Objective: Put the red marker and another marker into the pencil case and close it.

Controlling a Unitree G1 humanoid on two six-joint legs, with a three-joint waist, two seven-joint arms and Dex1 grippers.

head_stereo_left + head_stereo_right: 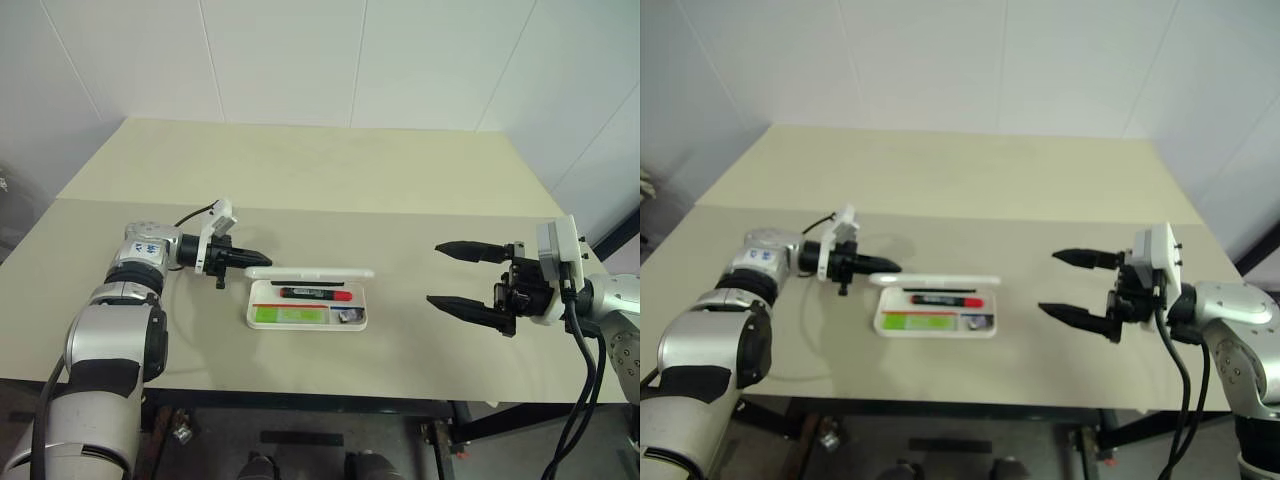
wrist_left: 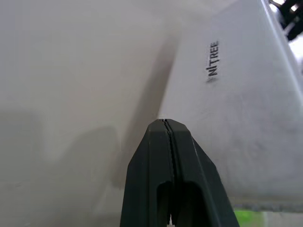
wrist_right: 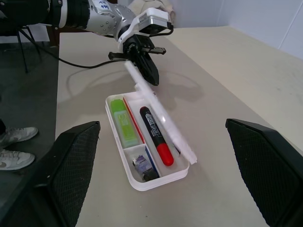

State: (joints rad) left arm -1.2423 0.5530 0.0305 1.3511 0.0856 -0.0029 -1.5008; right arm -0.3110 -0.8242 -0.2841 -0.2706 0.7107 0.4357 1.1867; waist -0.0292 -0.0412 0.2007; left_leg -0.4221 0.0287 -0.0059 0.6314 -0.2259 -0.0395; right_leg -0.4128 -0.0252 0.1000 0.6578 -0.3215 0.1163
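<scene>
- i see the pencil case [image 1: 306, 316] lying open near the middle of the table [image 1: 330, 190], its lid [image 1: 309, 272] standing up along the far edge, at 12 o'clock of the tray.
- the red marker [image 1: 316, 294] lies inside the case, in the far long compartment, with its red cap pointing to 3 o'clock.
- another marker [image 1: 290, 315], the light-green one, lies in the near compartment on the 9 o'clock side; a small dark object [image 1: 346, 316] sits in the small compartment at 3 o'clock of it.
- my left gripper [image 1: 262, 258] has its fingers pressed together and holds nothing; the tip is against the outer face of the lid at its 9 o'clock end.
- my right gripper [image 1: 438, 273] hangs well apart from the case, at 3 o'clock of it, fingers spread wide and empty, pointing toward the case.
</scene>
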